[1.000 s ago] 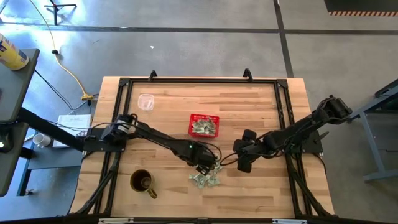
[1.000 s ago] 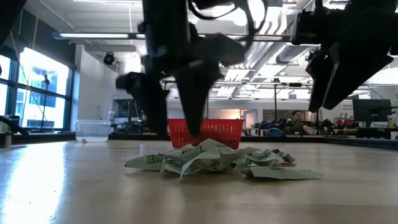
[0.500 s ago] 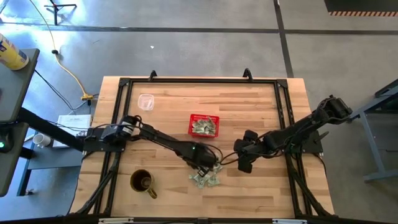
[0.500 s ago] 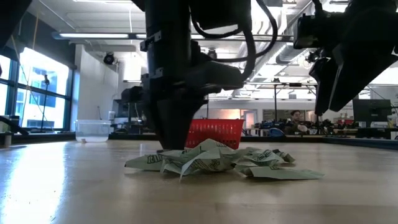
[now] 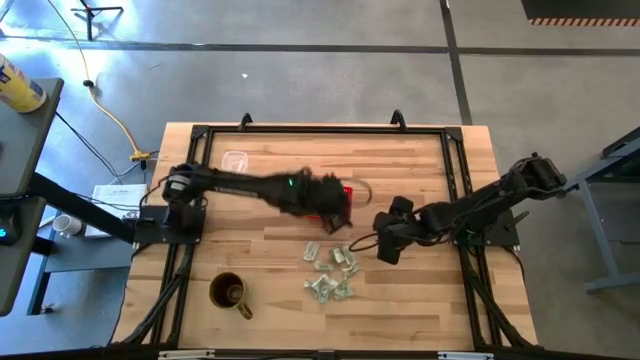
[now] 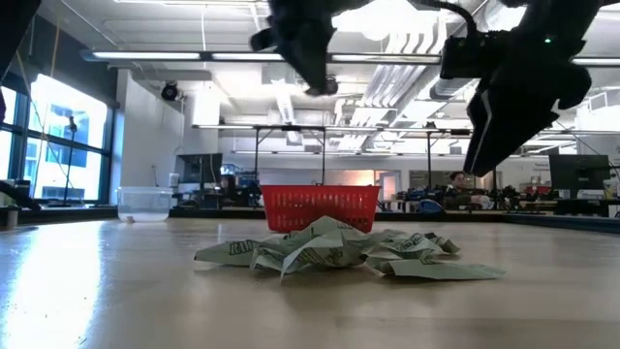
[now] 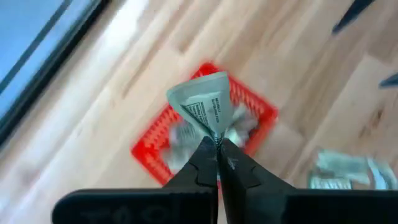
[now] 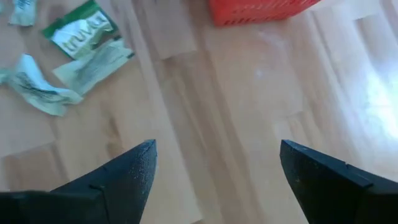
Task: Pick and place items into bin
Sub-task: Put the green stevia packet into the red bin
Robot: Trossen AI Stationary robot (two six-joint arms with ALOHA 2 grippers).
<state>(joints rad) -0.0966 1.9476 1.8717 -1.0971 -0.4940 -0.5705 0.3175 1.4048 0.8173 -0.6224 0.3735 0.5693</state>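
My left gripper (image 5: 335, 205) hangs high over the red bin (image 7: 144, 151), shut on one pale green-and-white packet (image 7: 202, 102). The arm hides most of the bin (image 5: 347, 192) in the high view. Other packets lie inside the bin. A loose pile of packets (image 5: 332, 272) rests on the wood nearer the front edge, and it also shows in the low view (image 6: 339, 250). My right gripper (image 5: 383, 250) hovers open to the right of the pile, above bare wood (image 8: 214, 155), with nothing between its fingers. My left gripper pinches the packet by its narrow lower edge (image 7: 215, 133) between its two fingertips. The fingers point down from above. The packet is lifted clear and fans out beyond the fingertips, over the bin.
A brown mug (image 5: 230, 292) stands near the front left. A clear plastic cup (image 5: 234, 162) sits at the far left. A black frame (image 5: 455, 180) borders the table. Bare wood lies between the bin and the pile.
My left gripper has shut on a packet in the pile, risen well above the table and swung toward the far edge. It now hangs over the bin with the packet lifted clear. The rest of the pile has stayed on the table.
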